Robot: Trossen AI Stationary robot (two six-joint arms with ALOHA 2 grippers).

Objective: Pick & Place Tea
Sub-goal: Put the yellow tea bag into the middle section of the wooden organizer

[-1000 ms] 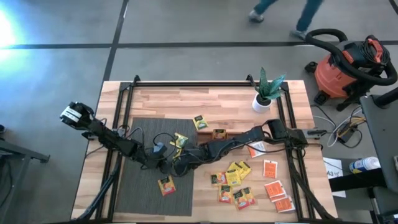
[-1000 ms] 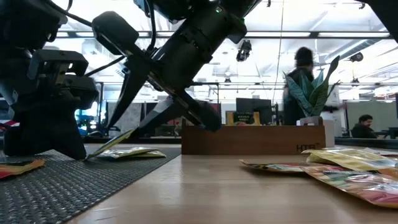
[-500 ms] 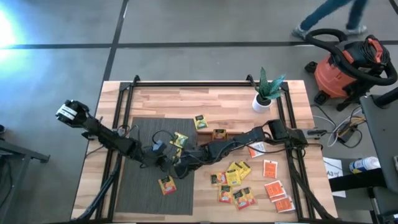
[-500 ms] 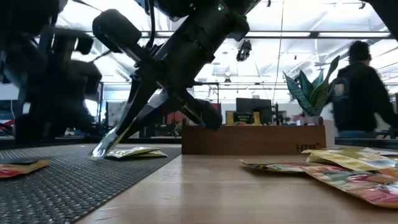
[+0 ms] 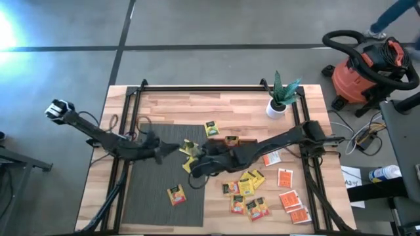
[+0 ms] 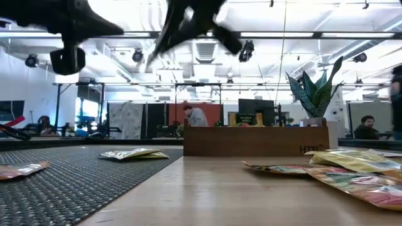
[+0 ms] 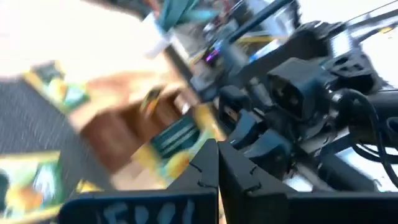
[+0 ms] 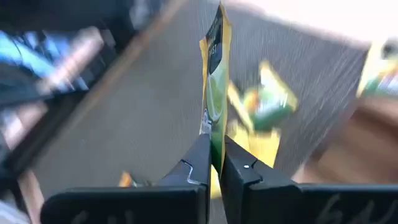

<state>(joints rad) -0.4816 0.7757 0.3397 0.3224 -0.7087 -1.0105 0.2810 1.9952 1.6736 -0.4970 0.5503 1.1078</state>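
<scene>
Dark woven mat [image 5: 141, 187] near the desk's left edge: right gripper [image 8: 214, 163] above it, fingers clamped on a yellow-green flat tea sachet [image 8: 213, 93]; left gripper [image 7: 217, 163] empty, fingers pressed together.

High view: even, fairly bright overhead light; strong white glare patch on grey concrete floor [image 5: 10, 29] at far left; pale wooden counter [image 5: 230, 108] evenly lit, shadows soft.

Low view: backlit by bright ceiling lights; dark arms overhead reduced to blurred silhouettes; near dark woven mat [image 6: 56, 182] and near sachets fairly sharp.

Left wrist view: heavy motion blur, upper area washed out white.

Right wrist view: motion-smeared background; upright yellow-green tea sachet [image 8: 213, 93] fairly sharp.
</scene>
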